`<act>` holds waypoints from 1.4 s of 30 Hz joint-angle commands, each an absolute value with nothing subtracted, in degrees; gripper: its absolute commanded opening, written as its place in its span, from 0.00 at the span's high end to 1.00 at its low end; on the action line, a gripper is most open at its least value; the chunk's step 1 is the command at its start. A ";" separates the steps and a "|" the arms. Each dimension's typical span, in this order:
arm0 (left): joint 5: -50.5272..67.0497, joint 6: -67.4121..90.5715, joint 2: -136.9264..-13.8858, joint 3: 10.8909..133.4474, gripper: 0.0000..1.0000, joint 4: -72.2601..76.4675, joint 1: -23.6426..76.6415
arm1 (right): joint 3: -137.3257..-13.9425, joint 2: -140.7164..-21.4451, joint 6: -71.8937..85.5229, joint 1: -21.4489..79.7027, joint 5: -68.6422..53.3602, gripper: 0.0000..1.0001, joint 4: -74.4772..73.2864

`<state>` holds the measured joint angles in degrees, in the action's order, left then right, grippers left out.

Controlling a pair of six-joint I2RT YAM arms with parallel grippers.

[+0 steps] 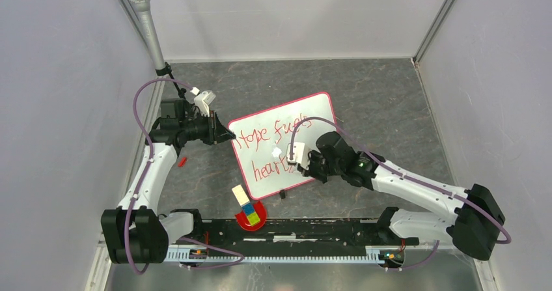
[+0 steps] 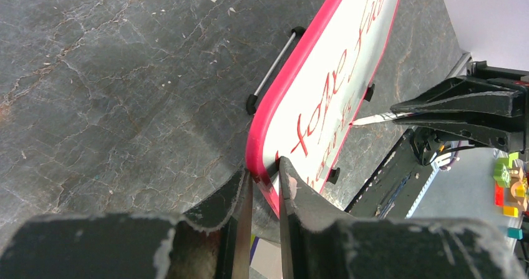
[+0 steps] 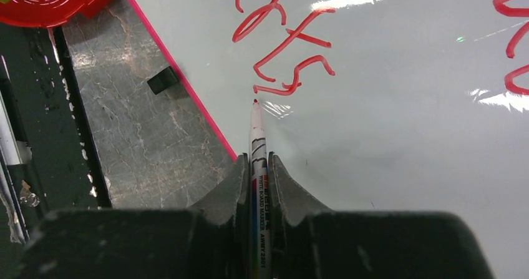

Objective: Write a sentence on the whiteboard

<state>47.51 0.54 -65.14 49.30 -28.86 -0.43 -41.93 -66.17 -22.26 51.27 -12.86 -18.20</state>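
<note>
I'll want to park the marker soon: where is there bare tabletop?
Widest bare patch: the table beyond the whiteboard, out to the back and right walls. A narrower strip runs between the board's left edge and the left arm, with a small red piece in it. Crowded: the near edge, by the red holder of blocks.

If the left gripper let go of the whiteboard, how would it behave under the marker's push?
Likely to slide: the whiteboard looks thin and light on the smooth table, with only the left gripper pinching its corner. Probably stiff: its edge runs straight. Its glossy face suggests little marker drag.
</note>
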 commanded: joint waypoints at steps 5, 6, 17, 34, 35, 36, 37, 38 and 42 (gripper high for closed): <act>47.45 -2.30 -64.43 48.07 0.98 -30.87 0.12 | -43.60 -61.21 -22.32 50.61 -9.98 1.00 -20.44; 47.45 -2.35 -64.42 48.08 0.98 -30.85 0.09 | -43.55 -61.32 -22.24 50.46 -9.37 1.00 -20.11; 47.41 -2.57 -64.43 48.34 0.98 -31.02 0.09 | -42.89 -65.75 -22.89 49.90 -5.60 1.00 -17.78; 46.51 -4.54 -63.95 49.78 0.84 -34.06 0.13 | -49.68 -63.09 -24.44 49.92 -14.35 1.00 -23.12; 46.41 -4.82 -63.81 49.99 0.79 -34.47 0.09 | -50.51 -63.11 -24.31 49.92 -15.07 1.00 -23.60; 46.41 -4.96 -63.79 50.27 0.75 -34.89 0.09 | -51.21 -63.34 -24.05 49.93 -15.91 1.00 -23.81; 46.33 -5.16 -63.65 50.55 0.71 -35.35 0.13 | -52.09 -63.36 -23.64 49.97 -16.61 1.00 -23.93; 46.27 -5.18 -63.61 51.03 0.68 -35.91 0.10 | -52.75 -63.51 -23.24 49.92 -17.17 1.00 -23.98; 46.35 -6.15 -63.03 54.40 0.54 -39.33 0.09 | -56.26 -64.05 -21.94 49.89 -18.63 1.00 -24.02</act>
